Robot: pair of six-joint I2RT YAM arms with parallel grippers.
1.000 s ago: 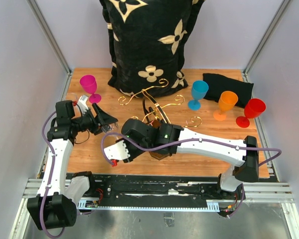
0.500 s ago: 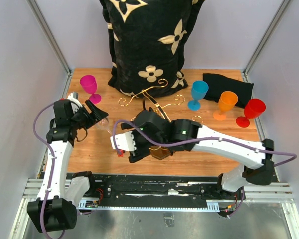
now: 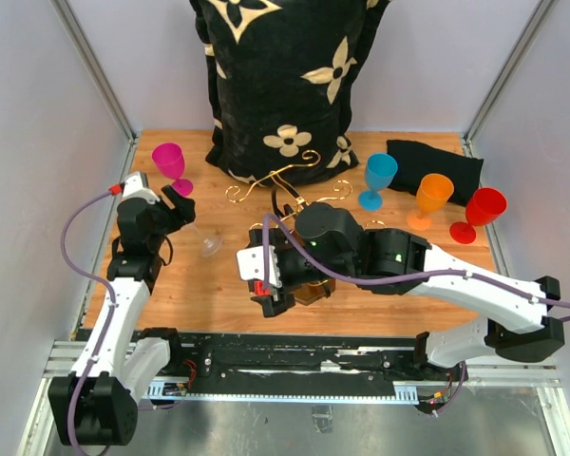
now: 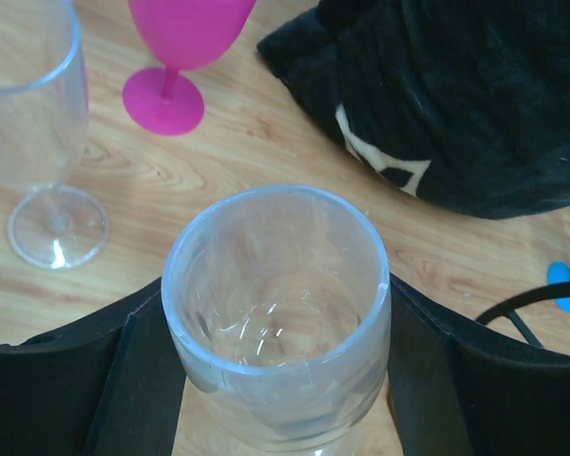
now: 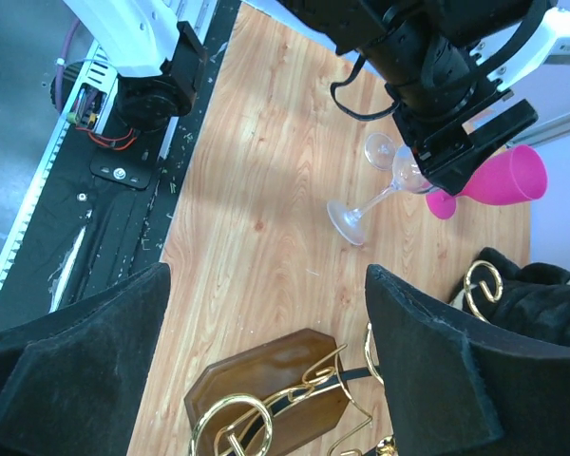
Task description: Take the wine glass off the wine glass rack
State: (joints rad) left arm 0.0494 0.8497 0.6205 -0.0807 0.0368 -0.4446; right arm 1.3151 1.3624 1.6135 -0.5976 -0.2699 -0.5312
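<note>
The wine glass [image 4: 275, 304] is gripped at its bowl by the left gripper [image 4: 277, 366], off the rack [image 5: 266, 375]; the right gripper [image 5: 266, 313] is spread open. An upright set-down is probably needed next.

At the middle of the table [image 3: 209, 294], a wine glass rack [image 5: 266, 380], with a cushion [image 3: 285, 76] right behind it. To the left, a wine glass [image 4: 275, 285] tilted between the fingers of the left gripper [image 4: 277, 370], a second glass [image 4: 38, 142] standing just beside it and a goblet [image 3: 169, 161] behind. To the right, a row of three goblets [image 3: 435, 195], with a cloth [image 3: 446, 163] behind the middle one.
</note>
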